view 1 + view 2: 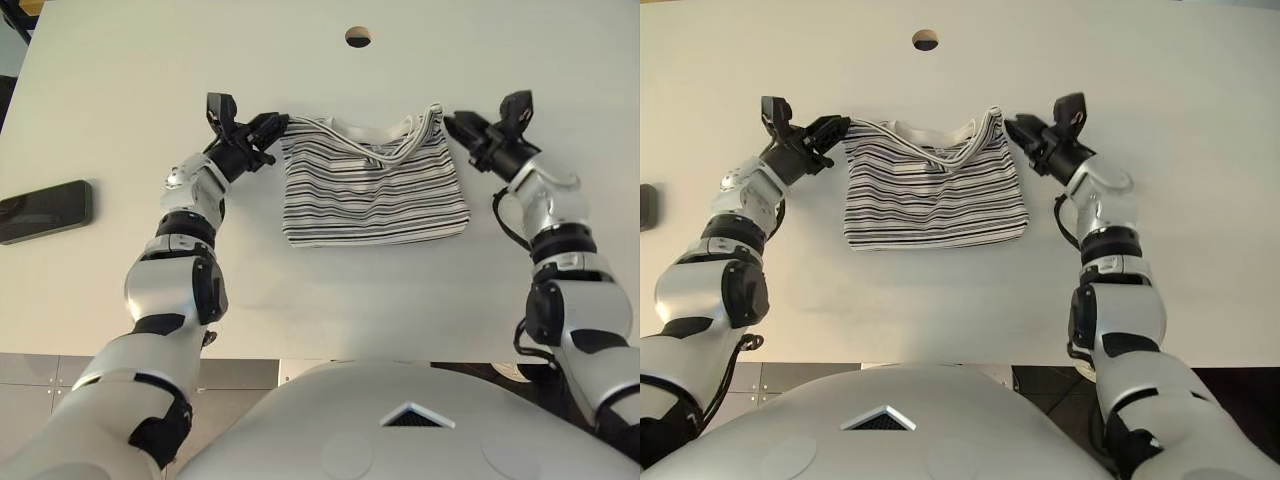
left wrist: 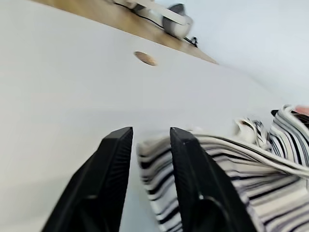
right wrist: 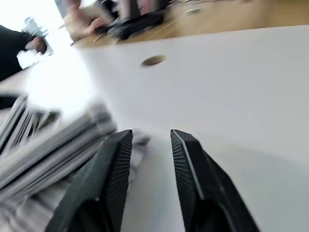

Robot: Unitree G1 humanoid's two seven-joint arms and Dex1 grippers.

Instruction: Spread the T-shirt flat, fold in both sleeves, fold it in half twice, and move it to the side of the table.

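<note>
Half-fold looking done: left gripper (image 1: 279, 126) and right gripper (image 1: 451, 121) are moving and opening, jaws slightly parted, with the black-and-white striped fabric T-shirt's (image 1: 375, 195) corners at their tips; next fold is probably needing a side-edge regrip.

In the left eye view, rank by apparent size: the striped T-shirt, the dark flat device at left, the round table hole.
1. striped T-shirt
2. dark flat device
3. round hole, plainly smallest, though also farthest from the camera

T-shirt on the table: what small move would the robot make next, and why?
Probably opening the jaws wider and backing away from both far corners. The left gripper and right gripper flank the T-shirt at its far corners, and the striped edge between them sags loosely across the collar.
</note>
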